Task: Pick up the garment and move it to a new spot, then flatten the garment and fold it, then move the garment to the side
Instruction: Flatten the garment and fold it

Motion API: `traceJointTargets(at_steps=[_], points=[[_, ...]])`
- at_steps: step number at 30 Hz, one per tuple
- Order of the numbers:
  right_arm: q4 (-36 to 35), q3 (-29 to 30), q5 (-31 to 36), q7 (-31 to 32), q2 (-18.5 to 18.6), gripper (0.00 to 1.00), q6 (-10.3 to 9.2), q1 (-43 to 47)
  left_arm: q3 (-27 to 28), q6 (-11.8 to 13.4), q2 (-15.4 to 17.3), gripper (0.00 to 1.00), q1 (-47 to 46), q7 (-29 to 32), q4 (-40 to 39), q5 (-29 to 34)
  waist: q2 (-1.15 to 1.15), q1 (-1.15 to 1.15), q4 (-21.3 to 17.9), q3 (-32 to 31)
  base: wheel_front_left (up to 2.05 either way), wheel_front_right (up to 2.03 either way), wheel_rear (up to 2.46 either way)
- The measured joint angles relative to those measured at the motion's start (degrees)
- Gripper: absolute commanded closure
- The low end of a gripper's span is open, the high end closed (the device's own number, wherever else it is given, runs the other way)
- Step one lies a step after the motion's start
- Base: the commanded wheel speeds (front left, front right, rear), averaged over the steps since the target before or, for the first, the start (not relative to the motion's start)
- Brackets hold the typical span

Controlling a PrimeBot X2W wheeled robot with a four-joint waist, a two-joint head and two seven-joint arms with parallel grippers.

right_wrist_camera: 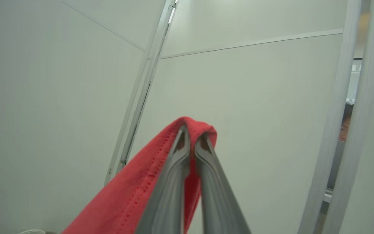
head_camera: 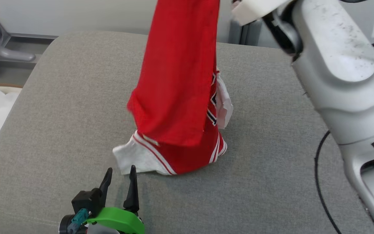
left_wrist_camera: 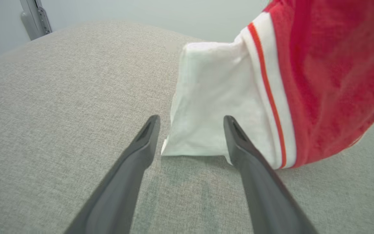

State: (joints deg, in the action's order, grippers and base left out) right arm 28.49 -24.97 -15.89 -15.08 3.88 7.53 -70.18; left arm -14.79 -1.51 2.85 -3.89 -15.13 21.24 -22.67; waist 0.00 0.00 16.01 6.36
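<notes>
The grey woven cushion (head_camera: 60,123) bears the lower end of the red jersey (head_camera: 187,156); a black cable (head_camera: 317,182) lies at its right

On cushion (head_camera: 60,113): garment (head_camera: 177,81) hanging at centre, lower end resting; left fingers (head_camera: 131,190) just before garment.

Open cushion (head_camera: 60,113) left and front — hanging garment (head_camera: 177,81) blocks the middle.

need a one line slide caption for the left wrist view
Open left gripper faces the white corner of the red garment, whose lower end rests on the grey cushion.
</notes>
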Motion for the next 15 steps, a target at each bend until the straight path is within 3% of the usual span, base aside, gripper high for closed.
traceJointTargets(at_steps=[6, 7, 8, 9, 15], points=[[11.1, 9.9, 6.0, 0.0, 11.1, 1.00, 0.00, 4.6, 0.3, 0.0, 0.0, 0.00, 0.0, 0.0, -0.3, 0.0, 0.00, 0.00, -0.2, 1.4, 0.00, 0.00, 0.00], [13.0, 11.3, 7.2, 0.0, 12.7, 0.87, 0.00, 5.6, 0.3, 0.0, 0.0, 0.00, 0.0, 0.0, -0.4, 0.0, 0.00, 0.00, -0.4, 1.7, 0.00, 0.00, 0.00], [15.1, 13.2, 8.1, 0.0, 14.4, 0.33, 0.00, 6.8, 0.2, 0.0, 0.0, 0.00, -0.1, 0.0, -0.4, 0.0, 0.01, 0.00, -0.5, 2.0, 0.00, 0.00, 0.00], [17.1, 15.1, 8.9, 0.0, 15.8, 0.00, 0.00, 8.2, 0.1, 0.0, 0.0, 0.00, -0.3, 0.0, -0.4, 0.1, 0.01, 0.00, -0.7, 2.3, 0.00, 0.00, 0.00], [22.5, 25.5, 12.7, 0.0, 19.7, 0.00, 0.00, 16.6, -0.3, 0.0, 0.0, 0.00, -1.9, 0.0, -1.0, 0.1, 0.01, 0.00, -1.8, 4.1, 0.00, 0.00, 0.00]])
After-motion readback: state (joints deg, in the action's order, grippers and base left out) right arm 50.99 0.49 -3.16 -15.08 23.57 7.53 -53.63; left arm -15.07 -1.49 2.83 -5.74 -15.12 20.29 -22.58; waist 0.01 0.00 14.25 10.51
